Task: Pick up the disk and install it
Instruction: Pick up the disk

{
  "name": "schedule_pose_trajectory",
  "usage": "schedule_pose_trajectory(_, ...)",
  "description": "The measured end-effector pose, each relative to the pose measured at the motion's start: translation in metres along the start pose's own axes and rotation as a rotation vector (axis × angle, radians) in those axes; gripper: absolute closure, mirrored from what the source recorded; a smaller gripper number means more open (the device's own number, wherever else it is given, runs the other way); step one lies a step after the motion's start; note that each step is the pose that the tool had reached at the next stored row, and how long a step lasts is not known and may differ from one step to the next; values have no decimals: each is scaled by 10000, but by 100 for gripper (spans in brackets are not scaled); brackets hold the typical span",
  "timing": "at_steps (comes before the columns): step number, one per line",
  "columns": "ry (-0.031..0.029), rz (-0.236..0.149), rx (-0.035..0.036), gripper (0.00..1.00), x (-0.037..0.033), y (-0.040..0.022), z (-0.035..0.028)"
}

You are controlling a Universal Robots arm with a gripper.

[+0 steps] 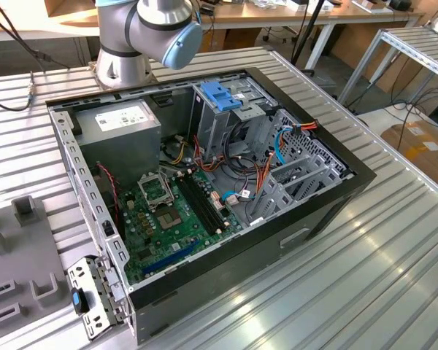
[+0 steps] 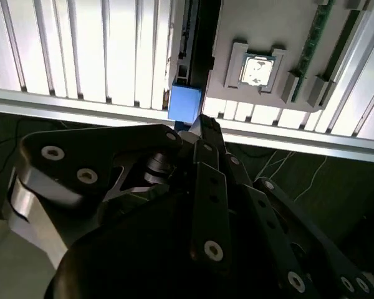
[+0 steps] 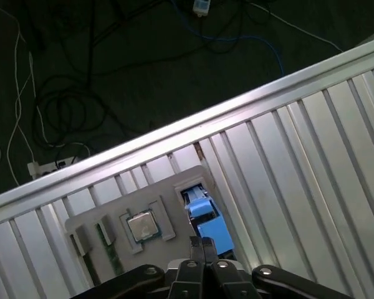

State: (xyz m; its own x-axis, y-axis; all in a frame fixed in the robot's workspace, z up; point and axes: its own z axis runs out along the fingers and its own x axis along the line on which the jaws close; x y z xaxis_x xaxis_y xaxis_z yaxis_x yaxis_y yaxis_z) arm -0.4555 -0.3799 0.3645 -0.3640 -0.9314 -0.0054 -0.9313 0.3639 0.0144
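The disk (image 3: 207, 219) stands on edge in a slot of a grey holder plate (image 3: 174, 187), its blue bracket end (image 2: 186, 103) facing up. My gripper (image 3: 202, 244) hovers just above that blue end with its two black fingers pressed together and nothing between them. In the second wrist view the fingertips (image 2: 206, 124) sit right beside the blue bracket, and I cannot tell whether they touch it. In the exterior view the open computer case (image 1: 336, 197) lies on the table, with its blue-topped drive cage (image 1: 223, 95) at the back.
The holder plate also carries a processor chip (image 3: 141, 225) and a green memory stick (image 2: 318, 31). It rests on a ribbed aluminium table (image 3: 311, 156) near the edge, with dark floor and cables beyond. Inside the case are a power supply (image 1: 120, 124), a motherboard (image 1: 175, 211) and loose cables (image 1: 266, 171).
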Motion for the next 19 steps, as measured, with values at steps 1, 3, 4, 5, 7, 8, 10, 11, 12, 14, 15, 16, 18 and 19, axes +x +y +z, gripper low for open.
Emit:
schedule_pose_trajectory(1, 2, -123, 0, 89, 0, -1, 2)
schedule_pose_trajectory(3, 16, -505, 2, 89, -18, -18, 11)
schedule_pose_trajectory(4, 28, -576, 5, 89, -29, -27, 15)
schedule_pose_trajectory(5, 36, -612, 8, 89, -38, -32, 17)
schedule_pose_trajectory(7, 51, -700, 11, 89, -56, -38, 22)
schedule_pose_trajectory(8, 54, -768, 12, 89, -70, -36, 26)
schedule_pose_trajectory(10, 63, -1104, 16, 71, -96, -29, 38)
schedule_pose_trajectory(11, 66, -1280, 14, 71, -97, -29, 42)
schedule_pose_trajectory(12, 74, -1625, 13, 58, -99, -29, 51)
schedule_pose_trajectory(14, 86, -1752, 30, 52, -154, -6, 73)
schedule_pose_trajectory(15, 93, -1760, 33, 47, -199, 11, 85)
schedule_pose_trajectory(16, 97, -1771, 38, 40, -238, 26, 99)
schedule_pose_trajectory(18, 102, -1879, 44, 40, -284, 45, 130)
schedule_pose_trajectory(19, 103, -2094, 47, 40, -287, 46, 151)
